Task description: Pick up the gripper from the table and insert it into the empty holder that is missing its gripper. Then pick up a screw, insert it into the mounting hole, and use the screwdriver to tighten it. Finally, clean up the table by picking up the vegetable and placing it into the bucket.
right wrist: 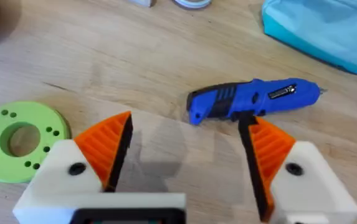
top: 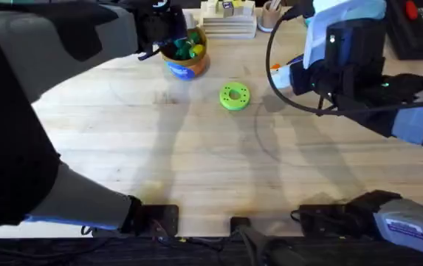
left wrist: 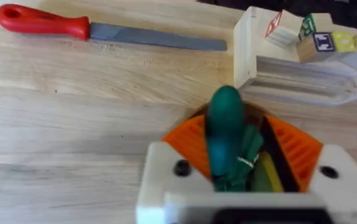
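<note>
Close to the left wrist camera, the left gripper (left wrist: 240, 163) has its orange ribbed pads (left wrist: 187, 140) closed around the vegetable (left wrist: 223, 127), a smooth dark green piece standing up between them, with a green leafy bit and a yellow piece just beside it. Past it on the wooden table (left wrist: 72, 124) lie a red-handled file (left wrist: 97, 28) and a stack of pale wooden trays (left wrist: 296, 68) carrying small lettered blocks (left wrist: 323, 42). From overhead, this gripper sits at the far left of the table, right over the bucket (top: 187, 58), whose rim shows green and yellow toy pieces. Near the right wrist camera, the right gripper (right wrist: 187, 155) is spread wide and holds nothing; bare wood lies between its pads. Just beyond its fingers lies the screwdriver (right wrist: 253, 99), blue with a black band, flat on its side. A green disc with holes (right wrist: 17, 138) rests beside the gripper, and a light blue cloth (right wrist: 324, 28) lies farther off.
</note>
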Available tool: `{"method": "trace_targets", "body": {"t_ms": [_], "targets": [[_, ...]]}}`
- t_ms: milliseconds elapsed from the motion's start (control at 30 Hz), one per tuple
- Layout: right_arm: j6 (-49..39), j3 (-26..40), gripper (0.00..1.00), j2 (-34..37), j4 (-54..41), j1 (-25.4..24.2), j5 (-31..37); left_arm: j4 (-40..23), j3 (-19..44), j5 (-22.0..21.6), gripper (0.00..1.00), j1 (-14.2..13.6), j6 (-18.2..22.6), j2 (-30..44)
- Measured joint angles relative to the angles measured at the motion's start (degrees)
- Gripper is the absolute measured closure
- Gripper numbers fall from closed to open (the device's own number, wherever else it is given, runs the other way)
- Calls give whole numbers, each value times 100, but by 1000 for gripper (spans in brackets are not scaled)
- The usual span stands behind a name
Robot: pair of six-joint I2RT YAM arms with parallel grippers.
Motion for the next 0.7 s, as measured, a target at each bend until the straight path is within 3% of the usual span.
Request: {"method": "trace_targets", "body": {"t_ms": [100, 133, 367, 533, 700], "targets": [[0, 1, 10, 0, -8, 0, 0, 14, 1, 58, 76, 0, 215, -19], [0, 1, 10, 0, -51, 0, 0, -7, 0, 72, 24, 0, 263, -39], [52, 498, 10, -289, -1775, 0, -22, -705, 0, 97, 6, 0, 696, -677], [175, 1339, 10, -845, -2874, 0, -22, -1850, 0, 97, 6, 0, 1087, -1697], [203, 1723, 10, -1554, -3212, 2, -22, -3113, 0, 97, 7, 0, 1544, -2739]]}}
